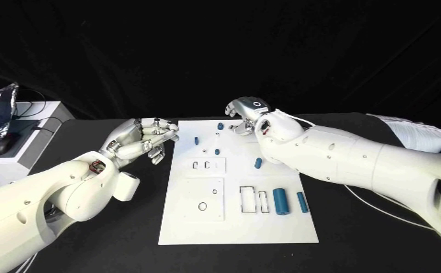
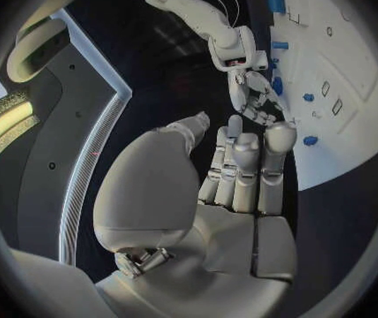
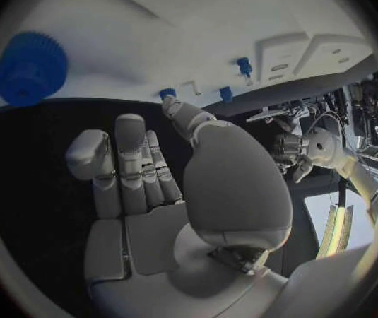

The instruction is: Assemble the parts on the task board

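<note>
Both our hands sit at the far end of the board, holding nothing.

Our right hand is down at the board's far edge, fingers curled in, a blue part just beside it. Our left hand lies off the board's left edge, fingers loosely apart; more parts lie near the right edge.
</note>
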Controlling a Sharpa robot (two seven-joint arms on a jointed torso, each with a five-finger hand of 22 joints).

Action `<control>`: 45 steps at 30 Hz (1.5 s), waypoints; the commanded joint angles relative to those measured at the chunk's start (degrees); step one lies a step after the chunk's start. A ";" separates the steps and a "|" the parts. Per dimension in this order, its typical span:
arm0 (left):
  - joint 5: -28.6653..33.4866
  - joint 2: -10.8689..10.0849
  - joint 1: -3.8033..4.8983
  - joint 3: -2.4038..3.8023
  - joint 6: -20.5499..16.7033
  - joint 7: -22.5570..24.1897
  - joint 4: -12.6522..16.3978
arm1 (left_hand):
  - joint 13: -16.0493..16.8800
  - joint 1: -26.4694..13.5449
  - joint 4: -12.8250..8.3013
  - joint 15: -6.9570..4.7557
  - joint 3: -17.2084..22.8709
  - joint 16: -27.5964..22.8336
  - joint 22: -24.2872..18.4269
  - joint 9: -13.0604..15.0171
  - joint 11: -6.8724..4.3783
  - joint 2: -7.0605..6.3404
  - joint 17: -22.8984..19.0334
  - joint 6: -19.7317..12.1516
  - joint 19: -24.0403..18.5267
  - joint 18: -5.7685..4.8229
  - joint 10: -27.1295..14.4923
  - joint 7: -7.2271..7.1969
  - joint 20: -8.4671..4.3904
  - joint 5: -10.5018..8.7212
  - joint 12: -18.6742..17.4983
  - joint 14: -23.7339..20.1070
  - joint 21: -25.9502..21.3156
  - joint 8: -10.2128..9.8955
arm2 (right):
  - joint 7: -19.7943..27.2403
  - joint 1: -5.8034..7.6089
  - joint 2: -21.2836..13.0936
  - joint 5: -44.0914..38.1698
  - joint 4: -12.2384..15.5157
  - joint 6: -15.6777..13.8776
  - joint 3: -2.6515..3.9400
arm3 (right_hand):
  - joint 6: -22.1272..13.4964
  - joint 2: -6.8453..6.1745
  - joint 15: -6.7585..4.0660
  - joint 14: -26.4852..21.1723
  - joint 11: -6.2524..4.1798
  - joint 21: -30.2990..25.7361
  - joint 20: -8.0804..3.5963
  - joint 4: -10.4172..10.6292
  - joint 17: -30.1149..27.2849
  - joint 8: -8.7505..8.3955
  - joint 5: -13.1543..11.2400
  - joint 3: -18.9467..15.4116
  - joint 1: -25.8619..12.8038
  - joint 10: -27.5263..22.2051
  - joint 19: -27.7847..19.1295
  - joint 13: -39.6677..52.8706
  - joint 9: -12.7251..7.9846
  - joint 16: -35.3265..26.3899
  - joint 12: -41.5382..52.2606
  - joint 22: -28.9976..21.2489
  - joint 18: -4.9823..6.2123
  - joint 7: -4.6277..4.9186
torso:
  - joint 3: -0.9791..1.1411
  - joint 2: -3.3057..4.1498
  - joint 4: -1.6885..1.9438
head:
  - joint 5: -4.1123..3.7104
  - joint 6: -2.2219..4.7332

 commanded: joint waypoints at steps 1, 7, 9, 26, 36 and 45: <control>0.24 -0.03 0.02 0.05 1.01 0.64 -0.20 | 0.01 -0.37 -0.01 0.28 0.24 -0.39 -0.03 0.01 -0.04 0.33 -0.32 -0.33 -0.33 -0.89 -0.35 0.00 0.05 -0.02 -0.29 -0.39 0.26 -0.32 | 2.84 0.29 -2.64 6.82 2.84 -3.55 0.33 | -0.58 -0.01 -0.38 1.15 -0.38 1.55 -0.31 0.59 2.30 -0.50 0.62 -1.14 0.56 2.78 1.69 0.72 -0.09 1.64 1.58 2.14 0.35 0.08 | 0.05 -0.36 -0.53 | 0.36 0.00; 0.35 -0.08 0.00 0.05 1.15 0.85 -0.79 | -0.10 -0.38 -0.11 0.30 0.39 -1.30 -0.74 -0.03 -0.03 0.25 -1.50 -0.44 -0.91 -0.75 -0.60 -0.07 0.10 -0.02 -0.51 -1.09 -0.09 -0.49 | 5.28 1.43 -7.95 12.28 6.23 -1.73 0.94 | 0.33 -1.06 -1.16 2.81 -1.36 5.60 -1.08 1.64 7.96 -0.48 3.75 -2.58 0.77 11.07 4.72 4.24 0.19 6.19 7.46 7.55 -0.73 -0.12 | 0.15 -0.79 -1.33 | 0.63 0.22; 0.37 -0.07 -0.01 0.04 1.18 0.88 -0.93 | -0.11 -0.37 -0.12 0.30 0.41 -1.31 -0.73 -0.03 -0.03 0.26 -1.50 -0.44 -0.92 -0.75 -0.61 -0.08 0.10 -0.02 -0.53 -1.10 -0.09 -0.50 | 5.82 1.86 -9.52 13.55 6.21 0.07 1.05 | 2.07 -1.02 -1.26 3.38 -1.61 7.20 -1.08 2.18 10.02 0.22 5.63 -2.40 1.15 12.27 5.85 5.09 0.56 7.90 8.03 9.71 -1.14 -0.18 | 0.17 -0.91 -1.57 | 0.58 0.24; 0.51 0.03 -0.69 0.04 1.50 0.77 -1.17 | -0.16 -0.35 -0.16 0.30 0.50 -1.42 -0.73 -0.05 -0.04 0.27 -1.60 -0.45 -1.00 -0.74 -0.65 -0.09 0.12 -0.02 -0.60 -1.17 -0.09 -0.56 | 0.83 2.35 -11.21 14.63 4.25 12.29 1.14 | 1.32 -0.48 -0.63 11.24 -1.48 17.86 -0.66 6.27 57.30 1.00 8.69 -9.93 1.43 29.32 13.37 82.24 1.12 33.35 83.53 24.24 -4.22 -0.17 | 0.65 -1.07 -1.89 | -0.05 -0.28; 0.51 0.26 -0.81 0.04 1.65 0.72 -1.38 | -0.16 -0.35 -0.16 0.30 0.50 -1.42 -0.73 -0.05 -0.04 0.27 -1.60 -0.45 -1.00 -0.74 -0.65 -0.09 0.12 -0.02 -0.60 -1.17 -0.09 -0.56 | -2.85 2.34 -9.32 17.23 1.41 13.77 1.09 | -0.35 -0.12 -0.10 11.24 -0.95 20.75 -0.16 8.22 57.30 0.81 9.30 -12.98 1.48 30.90 15.52 84.24 1.01 33.35 84.93 27.85 -5.16 0.35 | 0.50 -1.02 -1.76 | -0.71 -0.42; 0.51 0.37 -0.88 0.04 1.72 0.68 -1.53 | -0.19 -0.31 -0.21 0.29 0.59 -1.40 -0.64 -0.07 -0.05 0.30 -1.54 -0.44 -1.00 -0.75 -0.66 -0.09 0.12 -0.02 -0.65 -1.15 -0.03 -0.61 | -3.42 2.21 -7.80 17.72 -0.01 13.53 0.99 | -1.04 0.33 0.08 11.24 -0.75 20.79 0.01 8.83 57.30 0.65 9.21 -13.82 1.96 30.97 15.54 84.34 0.94 33.35 85.00 27.90 -5.17 0.56 | 0.50 -1.07 -1.70 | -0.73 -0.70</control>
